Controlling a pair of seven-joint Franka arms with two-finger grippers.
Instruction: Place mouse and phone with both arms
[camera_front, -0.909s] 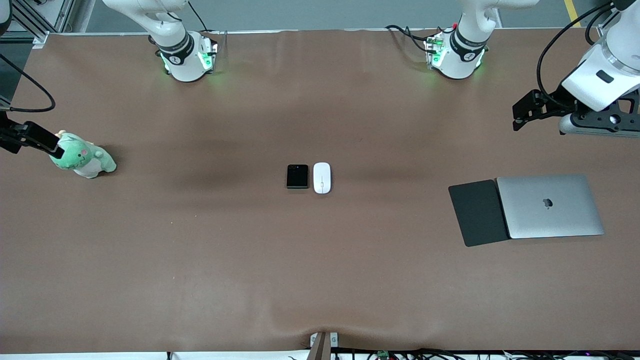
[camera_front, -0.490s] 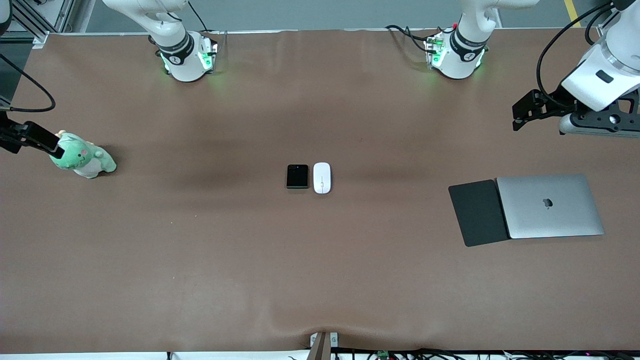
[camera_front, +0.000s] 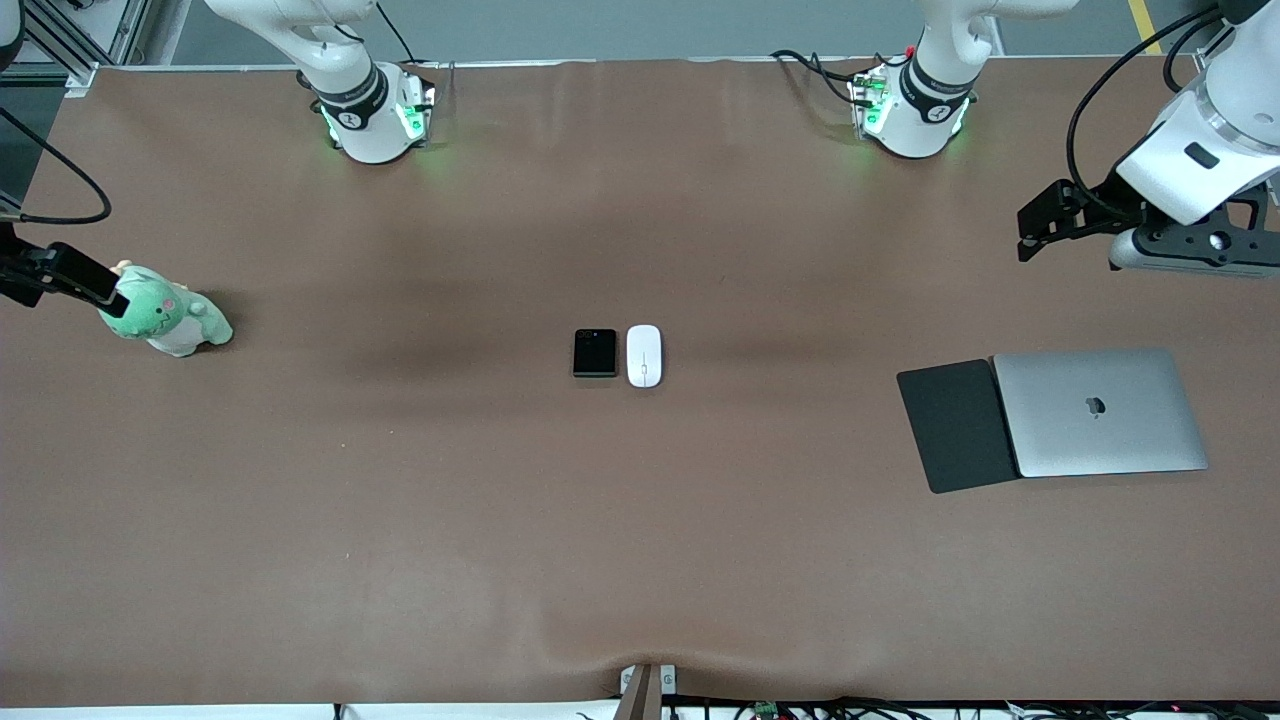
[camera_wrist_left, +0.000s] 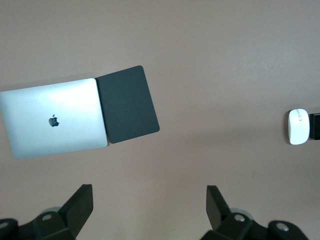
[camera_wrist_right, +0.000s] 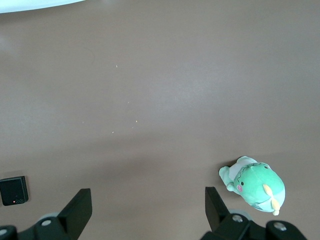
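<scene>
The black phone (camera_front: 595, 352) and the white mouse (camera_front: 644, 355) lie side by side, almost touching, in the middle of the brown table. The mouse is on the side toward the left arm's end. My left gripper (camera_front: 1042, 218) hangs open and empty over bare table at the left arm's end. Its wrist view shows the gripper (camera_wrist_left: 148, 192) with the mouse (camera_wrist_left: 298, 127) and a sliver of the phone (camera_wrist_left: 316, 126) at the frame's edge. My right gripper (camera_front: 92, 287) hovers open and empty by the plush toy. Its wrist view shows the gripper (camera_wrist_right: 147, 192) and the phone (camera_wrist_right: 13, 190).
A closed silver laptop (camera_front: 1100, 412) lies at the left arm's end with a matte black mouse pad (camera_front: 955, 425) against its side toward the table's middle. A green plush toy (camera_front: 168, 318) sits at the right arm's end. Both arm bases (camera_front: 375, 115) stand along the table's edge farthest from the front camera.
My left gripper has drifted slightly toward the table's middle. The right arm, phone and mouse have not moved.
</scene>
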